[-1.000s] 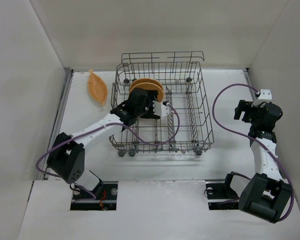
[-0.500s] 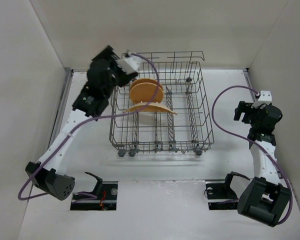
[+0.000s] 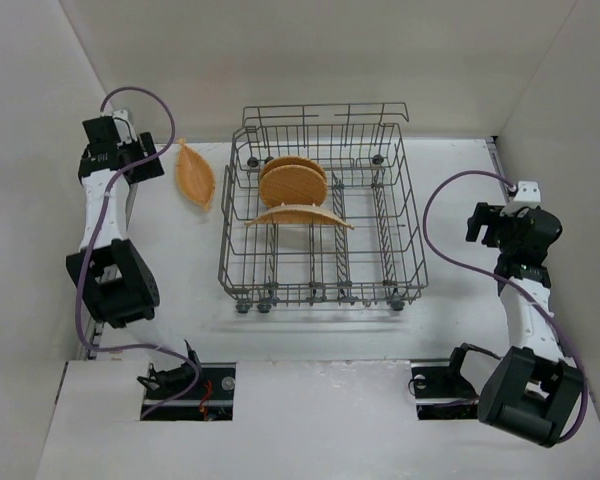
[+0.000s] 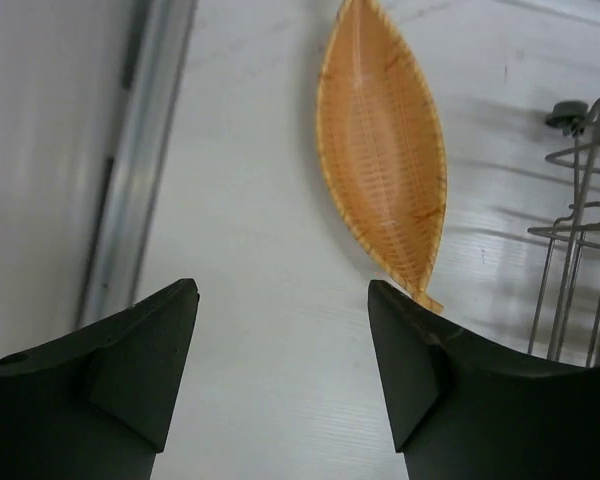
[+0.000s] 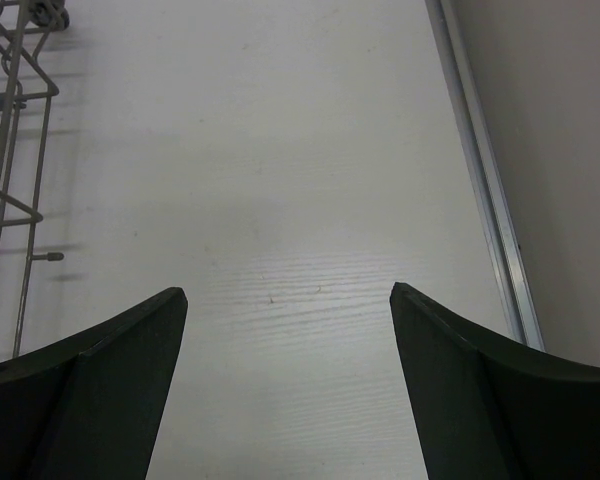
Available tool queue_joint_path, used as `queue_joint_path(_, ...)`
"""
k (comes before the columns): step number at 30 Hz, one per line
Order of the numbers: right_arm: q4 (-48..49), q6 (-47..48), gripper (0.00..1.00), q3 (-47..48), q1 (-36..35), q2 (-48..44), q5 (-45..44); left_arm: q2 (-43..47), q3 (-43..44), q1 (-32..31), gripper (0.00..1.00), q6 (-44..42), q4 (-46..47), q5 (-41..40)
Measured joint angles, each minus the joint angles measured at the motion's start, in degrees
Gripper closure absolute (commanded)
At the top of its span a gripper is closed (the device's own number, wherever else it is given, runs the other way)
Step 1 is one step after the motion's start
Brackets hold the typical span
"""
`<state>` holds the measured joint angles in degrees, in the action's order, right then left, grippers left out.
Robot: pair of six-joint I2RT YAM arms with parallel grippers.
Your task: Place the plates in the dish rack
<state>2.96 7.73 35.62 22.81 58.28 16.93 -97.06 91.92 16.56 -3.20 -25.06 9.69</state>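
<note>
The wire dish rack (image 3: 380,250) stands mid-table. Two orange-tan plates (image 3: 292,180) stand upright in its back left rows. A third plate (image 3: 298,217) lies tilted across the tines in front of them. A fourth plate (image 3: 195,175) lies on the table left of the rack and looks leaf-shaped in the left wrist view (image 4: 380,150). My left gripper (image 3: 143,160) is open and empty, left of that plate; in its wrist view (image 4: 283,340) the plate's tip is just beyond the right finger. My right gripper (image 3: 483,222) is open and empty over bare table right of the rack (image 5: 288,340).
A metal rail (image 4: 130,180) runs along the left wall, another along the right wall (image 5: 480,170). The rack's corner and a wheel (image 4: 570,115) show at the right of the left wrist view. The rack's wires (image 5: 10,150) show at the left of the right wrist view.
My left arm left the third plate lying in the rack, rose over the rack's back left corner, then swung out to the far left by the loose plate. The right arm stayed put.
</note>
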Motion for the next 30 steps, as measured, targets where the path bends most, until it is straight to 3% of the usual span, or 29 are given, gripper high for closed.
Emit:
queue_joint_path(2, 0.0, 0.0, 0.12, 0.0, 0.0, 0.4, 0.0, -4.4, 0.2, 0.9, 0.42, 3.6, -1.3, 2.4)
queue_joint_path(7, -0.8, 0.0, 0.12, 0.7, 0.0, 1.4, 0.0, -14.2, 4.3, 1.6, 0.45, 10.3, -3.4, 7.2)
queue_joint_path(11, -1.4, 0.0, 0.12, 1.4, 0.0, 1.9, 0.1, -19.4, 8.4, 1.9, 0.55, 14.2, -3.3, 10.6)
queue_joint_path(30, -3.4, 0.0, 0.12, 3.9, 0.5, 5.1, 0.9, -37.0, 20.0, 2.5, 0.55, 18.6, -1.8, 17.3)
